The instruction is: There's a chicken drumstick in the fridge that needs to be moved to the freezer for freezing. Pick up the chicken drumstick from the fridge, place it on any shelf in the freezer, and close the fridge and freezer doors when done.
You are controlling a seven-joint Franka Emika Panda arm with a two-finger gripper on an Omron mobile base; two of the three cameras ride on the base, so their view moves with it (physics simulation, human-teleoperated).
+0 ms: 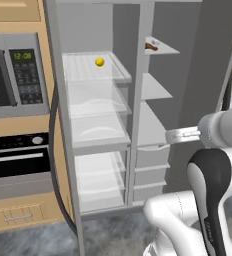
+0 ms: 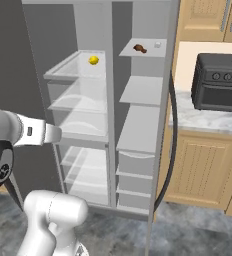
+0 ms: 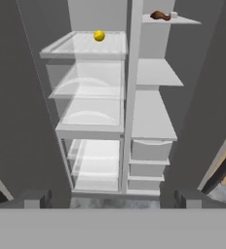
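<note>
Two doors stand open on the tall grey refrigerator unit (image 2: 110,100), exposing a wider compartment with clear shelves and a narrower compartment beside it. Which compartment is the fridge and which the freezer cannot be told from the markings.

Task status, as judged from the present layout:
1. The chicken drumstick (image 2: 139,48) lies on the top shelf (image 2: 155,51) of the narrower compartment, beside a small white item (image 2: 158,44). It is not yet grasped.
2. A yellow ball-shaped item (image 2: 93,60) sits on the top clear shelf of the wider compartment, well apart from the drumstick.
3. Pick-up, transfer, placement and closing of both doors all appear outstanding.

Arm pose: the white forearm reaches roughly level toward the cabinet at mid height, well below the drumstick's shelf. The end effector (image 3: 113,197) faces the open unit squarely from outside it; its fingertips (image 3: 37,197) are spread wide with nothing between them. It touches no shelf. A raise toward the top shelf of the narrower compartment would likely be needed next.
</note>
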